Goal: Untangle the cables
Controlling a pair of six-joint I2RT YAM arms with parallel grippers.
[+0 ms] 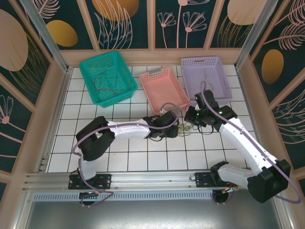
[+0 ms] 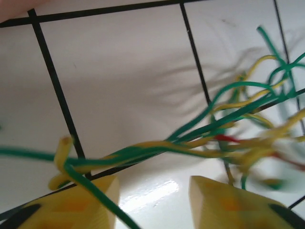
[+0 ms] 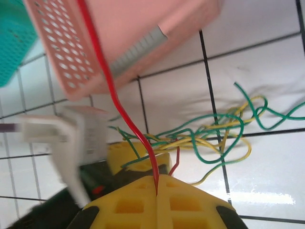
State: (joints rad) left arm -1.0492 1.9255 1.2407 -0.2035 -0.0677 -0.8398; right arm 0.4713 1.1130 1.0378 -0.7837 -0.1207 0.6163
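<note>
Red wire (image 3: 125,119) is nipped between the right gripper's (image 3: 156,183) yellow fingers. They're pressed tight together w/ just that one strand in them. It runs up & away across the pink basket (image 3: 62,57) wall, prob. held so it can be drawn clear of the rest.

The cables (image 1: 187,128) lie as a loose green/yellow clump on the table (image 1: 119,157), mid-table, just in front of the pink basket's near-right corner & btwn the two grippers.

Left gripper (image 2: 152,200) sits low at the clump's left side, jaws spread. Green & yellow strands drape across its tips, not clamped as far as I can see. It looks placed to pin the bunch while the right one pulls.

Risk: some red shows inside the clump in the left wrist view, so a pull may drag the whole lot unless the left closes first.
</note>
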